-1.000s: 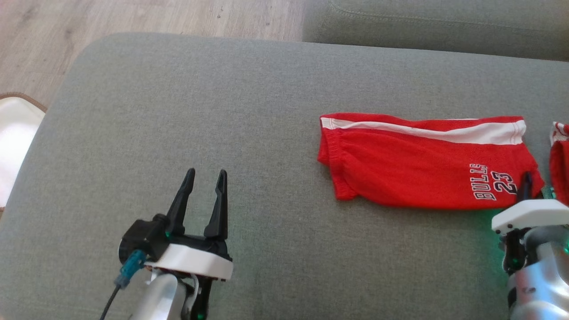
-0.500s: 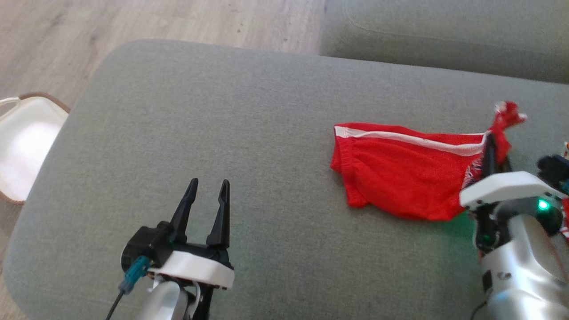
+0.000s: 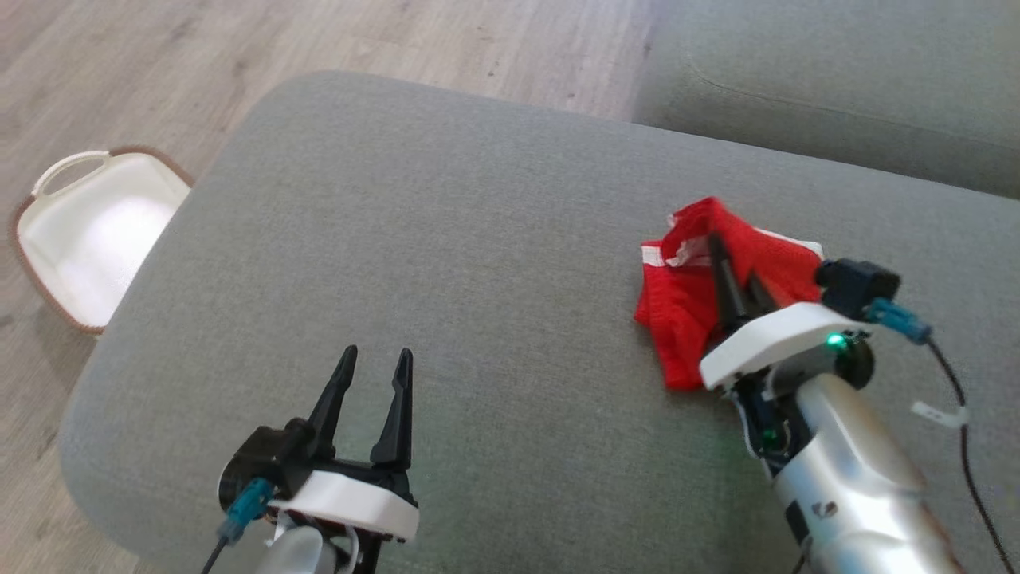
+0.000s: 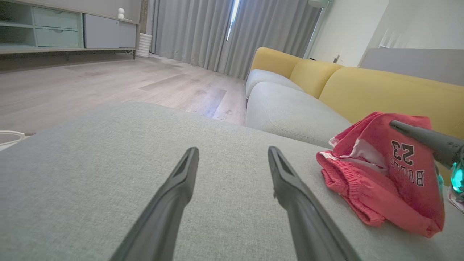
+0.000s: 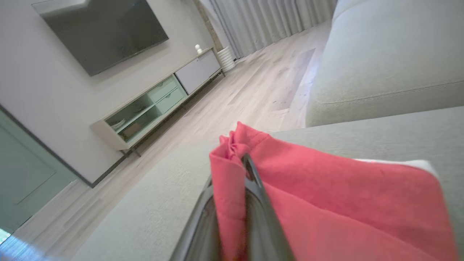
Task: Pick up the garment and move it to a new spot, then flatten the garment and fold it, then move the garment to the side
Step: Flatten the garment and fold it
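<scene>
Your right pincer (image 3: 729,263) is clamped on a bunched edge of the red garment (image 3: 685,327). The garment sits at three o'clock on the grey cushion (image 3: 446,239), part raised, part lying. Your left pincer (image 3: 376,355) stands wide and empty at seven o'clock. Expect light, limp cloth, so take waistband or hem corners, not the middle.

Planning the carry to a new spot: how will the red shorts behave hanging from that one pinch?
Probably floppy: the red shorts bunch and drape around the shut right gripper. Likely light: one thin pinch holds an end raised. The low end rests on the grey cushion, so it may drag.
</scene>
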Controlling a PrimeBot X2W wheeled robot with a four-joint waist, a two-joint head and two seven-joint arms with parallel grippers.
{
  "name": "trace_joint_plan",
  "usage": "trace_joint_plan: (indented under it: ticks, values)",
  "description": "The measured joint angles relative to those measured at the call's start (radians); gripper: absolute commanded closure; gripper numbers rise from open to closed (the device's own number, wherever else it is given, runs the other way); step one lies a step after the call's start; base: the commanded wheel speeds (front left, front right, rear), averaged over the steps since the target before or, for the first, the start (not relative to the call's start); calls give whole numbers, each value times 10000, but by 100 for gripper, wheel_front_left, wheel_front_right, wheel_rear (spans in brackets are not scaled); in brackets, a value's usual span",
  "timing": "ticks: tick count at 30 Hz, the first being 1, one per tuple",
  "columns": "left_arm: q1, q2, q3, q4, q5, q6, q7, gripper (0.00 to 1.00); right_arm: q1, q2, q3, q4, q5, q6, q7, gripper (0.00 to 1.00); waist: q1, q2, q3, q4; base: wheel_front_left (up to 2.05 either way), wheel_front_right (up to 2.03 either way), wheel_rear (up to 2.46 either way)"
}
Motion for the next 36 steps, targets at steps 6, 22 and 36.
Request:
trace_joint_plan:
  ticks: [6,22,36]
  values:
    - [23,2,56,25,8,-2,0,0,12,-111,1256,571,240,0,-81,100,0,0,-25,271,0,0,0]
    - [58,4,121,56,8,-8,0,0,3,-506,4474,2215,90,0,309,0,0,0,-79,-148,0,0,0]
    - [208,6,761,-715,10,6,0,0,-407,-1887,2242,888,-382,0,-982,0,1,0,-371,-1563,0,0,0]
